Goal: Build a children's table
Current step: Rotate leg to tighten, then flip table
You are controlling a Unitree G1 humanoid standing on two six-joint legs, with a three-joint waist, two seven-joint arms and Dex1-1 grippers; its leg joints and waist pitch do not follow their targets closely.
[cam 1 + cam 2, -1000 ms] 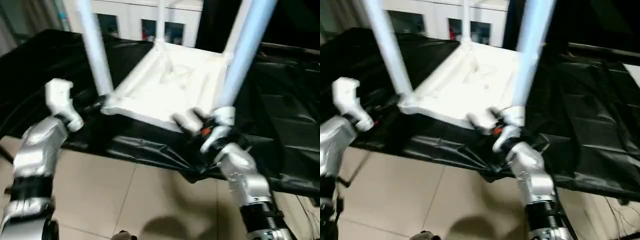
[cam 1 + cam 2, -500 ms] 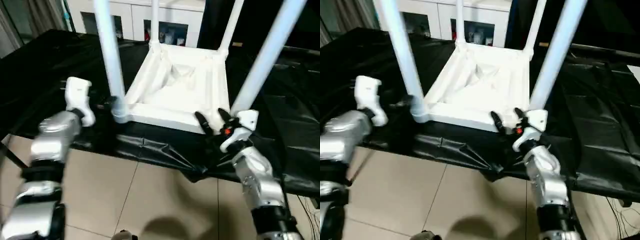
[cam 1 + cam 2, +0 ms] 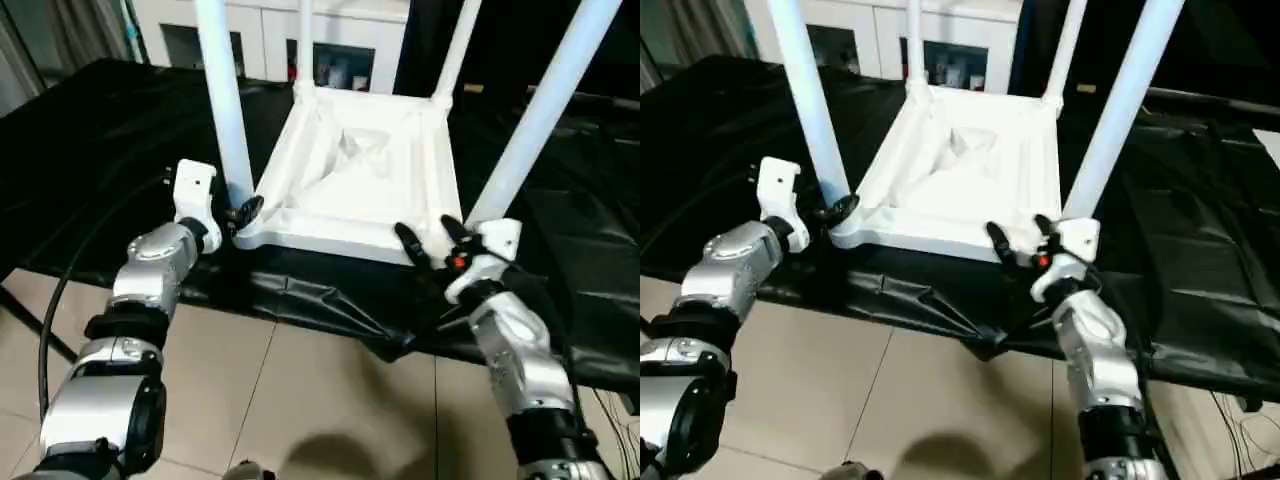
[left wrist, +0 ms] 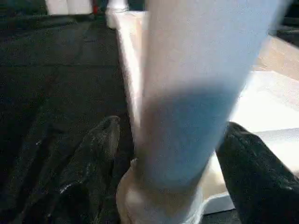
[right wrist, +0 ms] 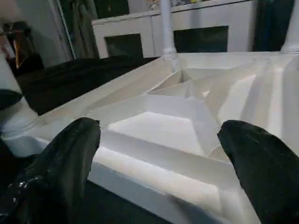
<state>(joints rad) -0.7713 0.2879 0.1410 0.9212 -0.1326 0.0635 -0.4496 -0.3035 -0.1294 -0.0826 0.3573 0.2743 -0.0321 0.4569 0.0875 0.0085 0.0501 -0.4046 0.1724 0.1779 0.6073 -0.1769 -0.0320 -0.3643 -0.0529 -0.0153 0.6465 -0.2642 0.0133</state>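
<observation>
The children's table lies upside down on the black-covered surface, its white top (image 3: 330, 232) showing the ribbed underside. Four white legs stand up from its corner sockets. My left gripper (image 3: 243, 212) is at the base of the near-left leg (image 3: 225, 100). In the left wrist view its fingers (image 4: 96, 154) stand on either side of that leg (image 4: 187, 93), open, with a gap on one side. My right gripper (image 3: 430, 240) is open at the top's near edge, beside the near-right leg (image 3: 540, 110), holding nothing.
A white glass-door cabinet (image 3: 270, 30) stands behind the work surface. The black sheet (image 3: 90, 130) hangs in folds over the front edge, above the tiled floor (image 3: 280, 400). A black cable (image 3: 70, 280) loops beside my left arm.
My left gripper has moved right, from off to the side of the near-left leg to around its base. The right gripper stays open at the near edge. The table has shifted.
</observation>
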